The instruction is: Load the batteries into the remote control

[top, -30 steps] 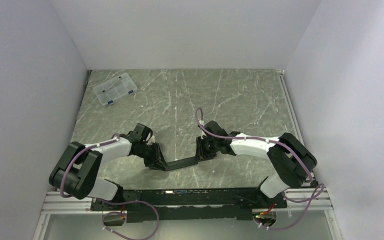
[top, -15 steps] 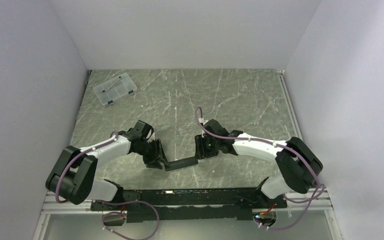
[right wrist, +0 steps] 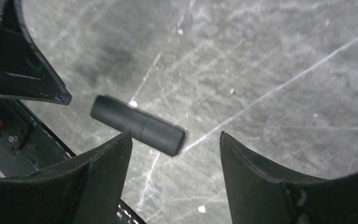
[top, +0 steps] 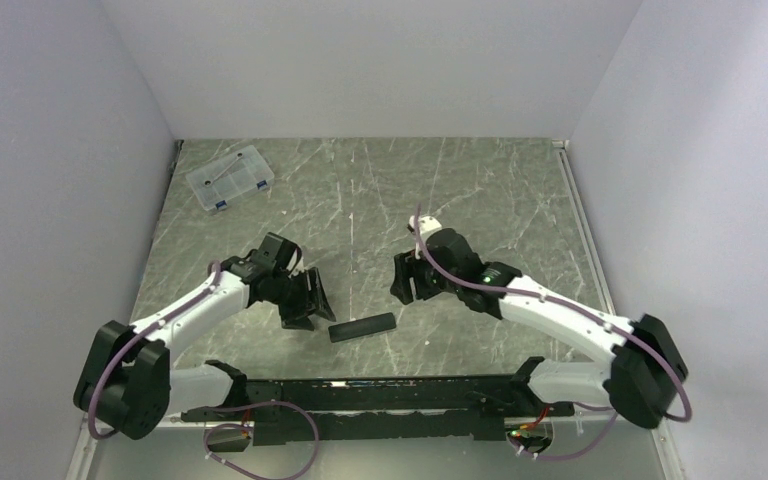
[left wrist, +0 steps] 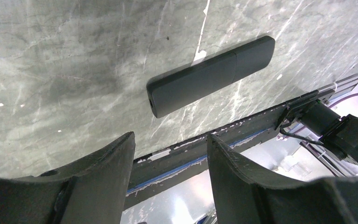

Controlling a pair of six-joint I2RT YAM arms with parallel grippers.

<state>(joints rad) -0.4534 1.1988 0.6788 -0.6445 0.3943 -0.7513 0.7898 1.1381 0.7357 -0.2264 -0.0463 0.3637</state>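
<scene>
The remote control (top: pixel 362 327) is a slim black bar lying flat on the marble table near its front edge, with nothing holding it. My left gripper (top: pixel 306 301) hovers just left of it, open and empty. My right gripper (top: pixel 409 281) stands up and to the right of it, also open and empty. In the left wrist view the remote control (left wrist: pixel 212 77) lies beyond the left gripper (left wrist: pixel 170 137). In the right wrist view the remote control (right wrist: pixel 137 125) lies just past the right gripper (right wrist: pixel 175 135). The batteries do not show in any view.
A clear plastic compartment box (top: pixel 229 178) sits at the back left corner of the table. The black mounting rail (top: pixel 380 392) runs along the near edge. White walls close in the table on three sides.
Both grippers have opened and let go of the remote, which they held between them by its ends. They have drawn back from it, and it now lies on the table.
</scene>
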